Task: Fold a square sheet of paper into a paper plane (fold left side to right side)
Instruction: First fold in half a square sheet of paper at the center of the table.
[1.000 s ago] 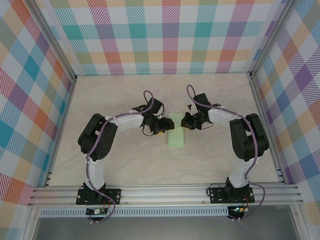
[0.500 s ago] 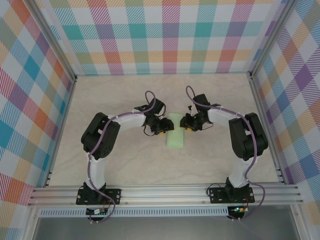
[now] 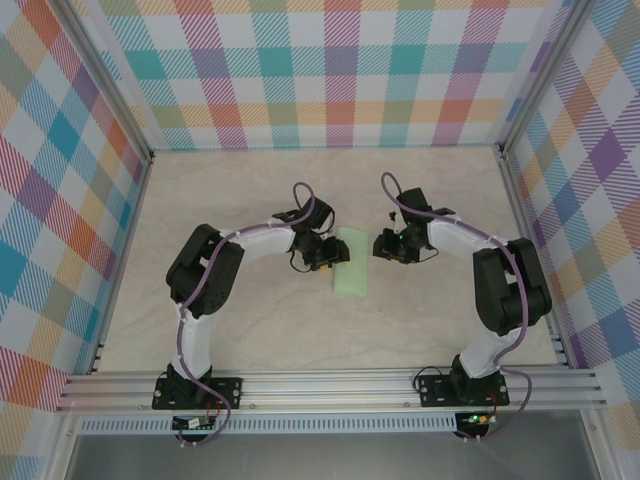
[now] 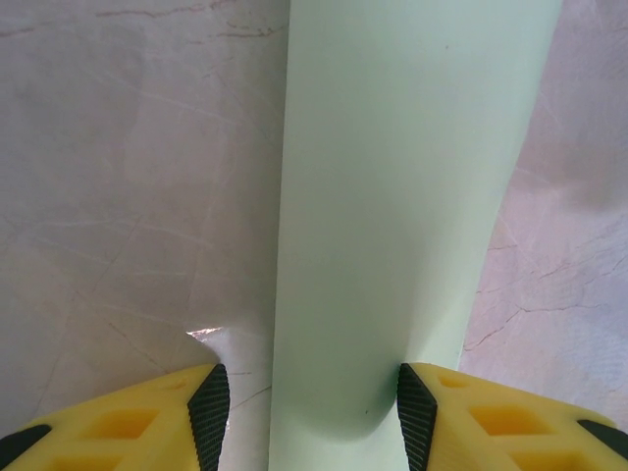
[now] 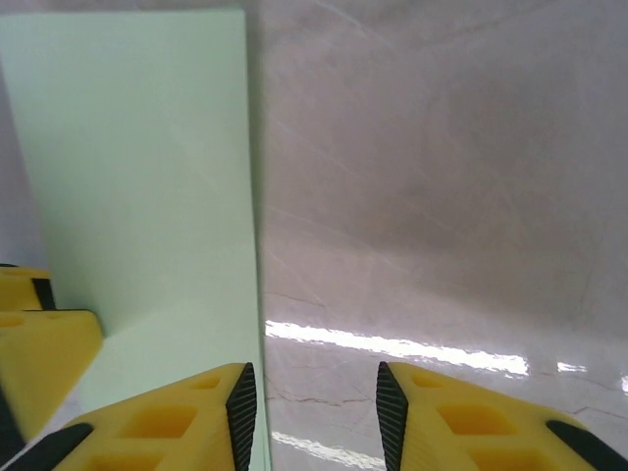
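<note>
No readable text, labels, brands, numbers, signs

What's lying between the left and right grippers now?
The square sheet of paper, folded to a strip, in the top view; left gripper overlaps its left edge, right gripper sits off its right.

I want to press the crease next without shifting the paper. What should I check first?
1. Sheet of paper folded into a narrow strip, lying on the table: ok.
2. Left gripper open, fingers straddling the strip's left edge: ok.
3. Right gripper open, beside the strip, bare table between its fingers: ok.
4. Folded edges lined up: cannot tell.
5. Left fingers touching the paper: cannot tell.
</note>
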Motion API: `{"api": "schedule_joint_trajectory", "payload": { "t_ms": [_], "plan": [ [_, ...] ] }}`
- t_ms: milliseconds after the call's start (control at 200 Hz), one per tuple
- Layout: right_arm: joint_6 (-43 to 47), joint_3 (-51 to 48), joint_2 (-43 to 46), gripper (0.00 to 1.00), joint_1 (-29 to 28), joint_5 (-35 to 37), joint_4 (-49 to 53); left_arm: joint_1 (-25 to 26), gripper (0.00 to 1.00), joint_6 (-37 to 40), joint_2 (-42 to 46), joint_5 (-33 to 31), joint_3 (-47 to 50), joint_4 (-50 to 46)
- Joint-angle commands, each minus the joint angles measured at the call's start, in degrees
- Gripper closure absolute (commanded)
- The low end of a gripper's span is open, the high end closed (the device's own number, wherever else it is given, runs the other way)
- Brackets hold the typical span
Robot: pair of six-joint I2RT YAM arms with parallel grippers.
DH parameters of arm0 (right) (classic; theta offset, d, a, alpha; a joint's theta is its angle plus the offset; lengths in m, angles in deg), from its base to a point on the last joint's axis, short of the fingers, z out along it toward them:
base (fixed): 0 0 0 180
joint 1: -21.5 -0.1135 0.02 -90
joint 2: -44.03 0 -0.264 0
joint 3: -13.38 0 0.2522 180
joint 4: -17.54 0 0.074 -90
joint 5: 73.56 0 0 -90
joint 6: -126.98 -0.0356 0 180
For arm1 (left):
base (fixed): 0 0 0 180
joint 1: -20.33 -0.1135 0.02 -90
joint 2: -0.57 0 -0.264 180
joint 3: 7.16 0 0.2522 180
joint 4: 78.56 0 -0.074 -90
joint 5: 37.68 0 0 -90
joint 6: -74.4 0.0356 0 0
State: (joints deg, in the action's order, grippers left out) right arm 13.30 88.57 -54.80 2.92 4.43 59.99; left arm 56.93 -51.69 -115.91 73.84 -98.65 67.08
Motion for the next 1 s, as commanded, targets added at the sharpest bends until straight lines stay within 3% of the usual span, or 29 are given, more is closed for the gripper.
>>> {"api": "schedule_joint_trajectory", "payload": {
  "t_ms": [0, 215, 795, 995],
  "plan": [
    [-0.05, -0.7, -1.81, 0.62, 0.04, -0.47, 1.34, 0.31, 0.48, -1.19, -1.27, -1.2, -1.54, -1.58],
    [0.13, -0.61, -3.26, 0.7, 0.04, -0.52, 1.61, 0.31, 0.48, -1.84, -1.48, -2.2, -1.56, -1.94],
    [0.04, -0.61, -1.92, 0.71, 0.04, -0.56, 1.73, 0.31, 0.48, -1.84, -1.84, -3.26, -1.54, -3.04],
    [-0.39, -1.28, -0.69, 0.72, 0.04, -3.66, -0.58, 0.37, 0.48, -1.74, -1.87, -3.22, -1.43, -3.12]
  ]
}}
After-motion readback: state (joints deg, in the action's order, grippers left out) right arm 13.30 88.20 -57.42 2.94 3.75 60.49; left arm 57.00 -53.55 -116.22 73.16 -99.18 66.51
